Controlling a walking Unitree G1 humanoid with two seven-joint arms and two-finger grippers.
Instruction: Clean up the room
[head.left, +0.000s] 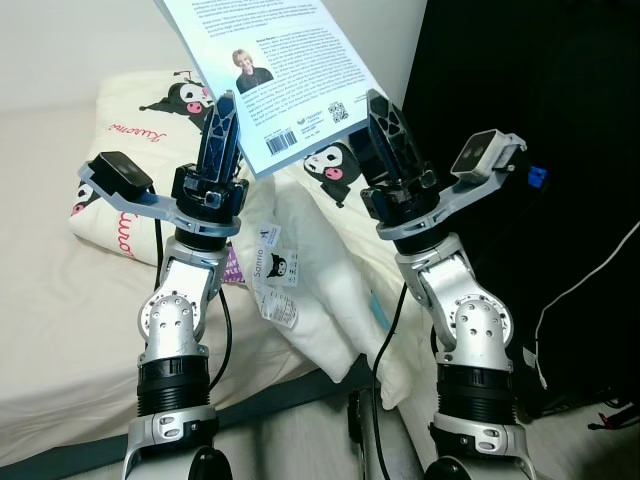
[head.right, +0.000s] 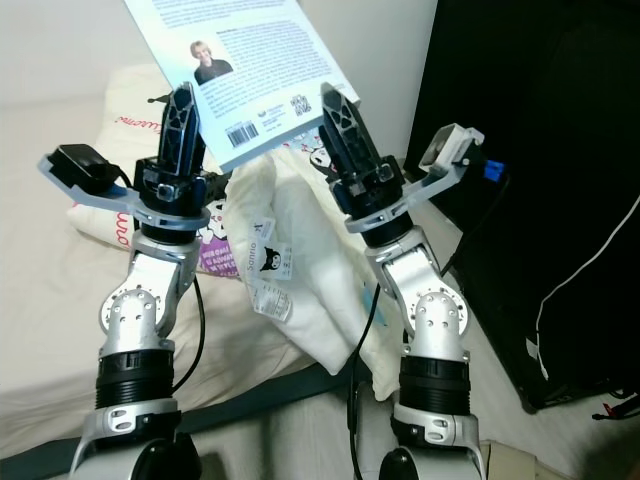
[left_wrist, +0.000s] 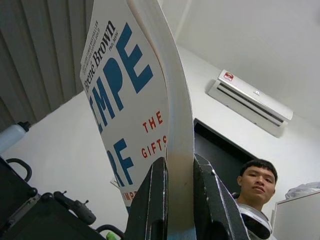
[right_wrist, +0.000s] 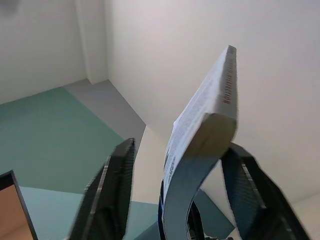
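So, nearest stuff first:
Left gripper: sticking straight up in front of the robot, fingers squeezing tight on the left edge of the book. Left wrist view is showing both fingers pressing on either side of the pages.
Right gripper: also pointing up, sitting at the book's lower right corner. In the right wrist view its fingers are standing wide apart with the book hanging between them, one finger looking like it's touching the cover and the other clear of it, so it's not really gripping anything.
Book: being held up in the air, tilted, back cover facing the head camera with a barcode and author photo showing. Blue and red lettering is showing on the front in the left wrist view.
Pillow: white, lying rumpled just behind the arms, a tag dangling off it.
Bed: beige sheet, with a cartoon-print cushion lying further back.
Person: showing up far off in the left wrist view, below a wall air conditioner.
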